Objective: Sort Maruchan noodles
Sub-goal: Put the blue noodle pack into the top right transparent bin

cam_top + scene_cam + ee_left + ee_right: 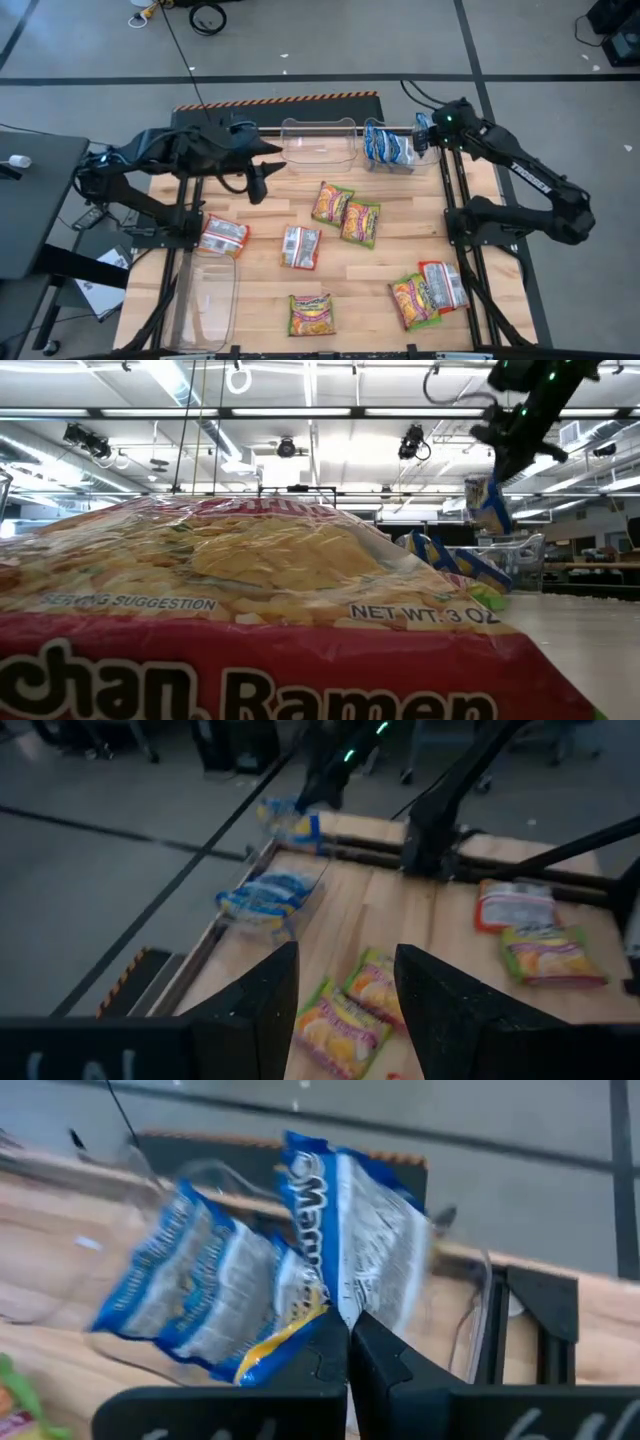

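A blue-and-white noodle packet (365, 1230) is pinched in the shut right gripper (348, 1342) above the far right tub (420, 160).

In that clear tub, at the far edge of the table (265, 290), more blue-and-white packets (388, 146) are seen lying together. A second clear tub (318, 143) is placed just to its left, and a third clear tub (208, 300) is set at the near left corner; both are empty. Yellow-green packets (346, 213) and red-orange packets (301, 246) are spread loose on the wood between the tubs, with two more (428, 292) near the right edge and one (311, 314) at the near edge. The left gripper (345, 995) is held over the table's left part, its fingers parted with nothing between them.
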`<move>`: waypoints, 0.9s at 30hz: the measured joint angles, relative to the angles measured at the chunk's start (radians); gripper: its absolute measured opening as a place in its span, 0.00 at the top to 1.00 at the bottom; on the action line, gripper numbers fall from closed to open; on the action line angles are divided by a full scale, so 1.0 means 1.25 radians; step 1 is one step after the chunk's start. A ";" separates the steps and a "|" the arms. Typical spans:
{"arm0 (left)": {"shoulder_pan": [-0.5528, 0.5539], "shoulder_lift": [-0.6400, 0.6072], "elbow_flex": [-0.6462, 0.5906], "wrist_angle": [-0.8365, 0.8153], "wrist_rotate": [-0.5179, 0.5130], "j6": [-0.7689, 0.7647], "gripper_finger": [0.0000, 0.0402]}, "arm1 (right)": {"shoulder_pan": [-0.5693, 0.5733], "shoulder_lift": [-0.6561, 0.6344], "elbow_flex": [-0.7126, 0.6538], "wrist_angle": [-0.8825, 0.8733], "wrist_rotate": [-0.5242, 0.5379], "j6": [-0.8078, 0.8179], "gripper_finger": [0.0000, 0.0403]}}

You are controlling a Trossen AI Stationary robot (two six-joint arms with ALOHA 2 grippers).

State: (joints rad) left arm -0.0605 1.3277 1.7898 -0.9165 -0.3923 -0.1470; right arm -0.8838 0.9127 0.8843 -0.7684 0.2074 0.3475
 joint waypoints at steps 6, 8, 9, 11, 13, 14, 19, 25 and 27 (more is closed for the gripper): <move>-0.009 -0.005 0.001 -0.021 -0.002 0.000 0.57 | -0.011 0.037 -0.050 0.058 0.007 -0.066 0.99; -0.006 -0.007 0.002 -0.020 -0.007 0.000 0.57 | -0.014 0.050 -0.065 0.091 0.007 -0.055 0.99; -0.005 -0.007 0.002 -0.024 -0.011 0.000 0.57 | -0.016 0.059 -0.072 0.106 0.007 -0.051 0.99; -0.003 -0.005 0.001 -0.036 -0.011 0.000 0.57 | -0.021 0.077 -0.089 0.117 0.007 -0.050 0.99; -0.003 -0.005 0.001 -0.048 -0.011 0.000 0.57 | -0.024 0.097 -0.101 0.131 0.008 -0.047 0.99; -0.003 -0.005 0.001 -0.054 -0.011 0.001 0.57 | -0.024 0.105 -0.105 0.130 0.015 -0.045 0.99; -0.003 -0.005 0.001 -0.065 -0.023 0.000 0.57 | 0.011 0.152 -0.110 0.134 0.111 -0.042 0.99; -0.001 -0.004 0.001 -0.066 -0.027 0.003 0.57 | 0.024 0.215 -0.110 0.124 0.150 -0.025 0.99; 0.005 -0.004 0.001 -0.067 -0.052 0.008 0.57 | 0.024 0.231 -0.111 0.122 0.155 -0.017 0.99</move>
State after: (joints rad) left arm -0.0538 1.3224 1.7916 -0.9998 -0.4578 -0.1373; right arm -0.8539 1.2015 0.7460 -0.6162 0.4009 0.3262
